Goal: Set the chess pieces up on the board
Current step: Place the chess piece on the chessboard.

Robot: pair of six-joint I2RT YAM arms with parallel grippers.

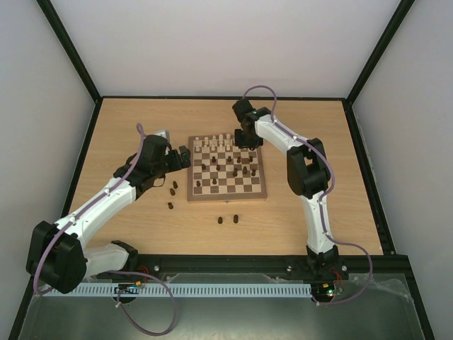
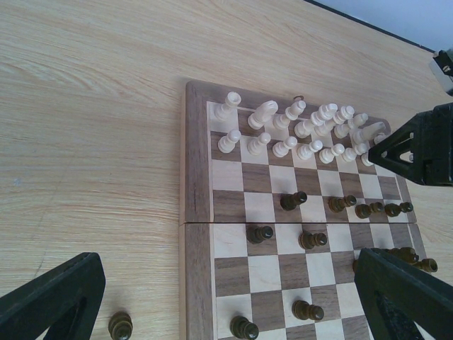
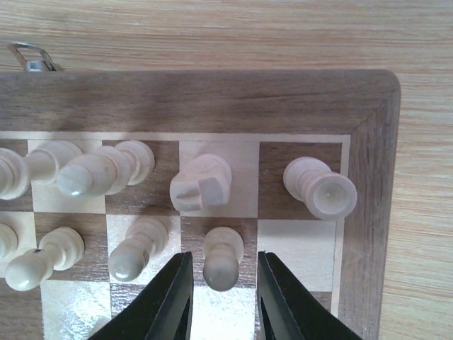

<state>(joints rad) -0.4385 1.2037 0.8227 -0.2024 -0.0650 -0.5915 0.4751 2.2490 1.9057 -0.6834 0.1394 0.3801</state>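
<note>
Right jaws, slightly parted, flank a pale cream wooden pawn [image 3: 223, 258] at the checkered wooden board's [image 3: 212, 99] one o'clock, likely releasing it; left jaws gape idle.

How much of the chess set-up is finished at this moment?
Done: cream pieces stand in two rows at the board's far edge. In hand: right gripper straddles a cream pawn there, jaws slightly apart. Remaining: dark pieces scattered mid-board, several on the table.

The board [image 3: 212, 99] runs off the right wrist view's left edge.
</note>
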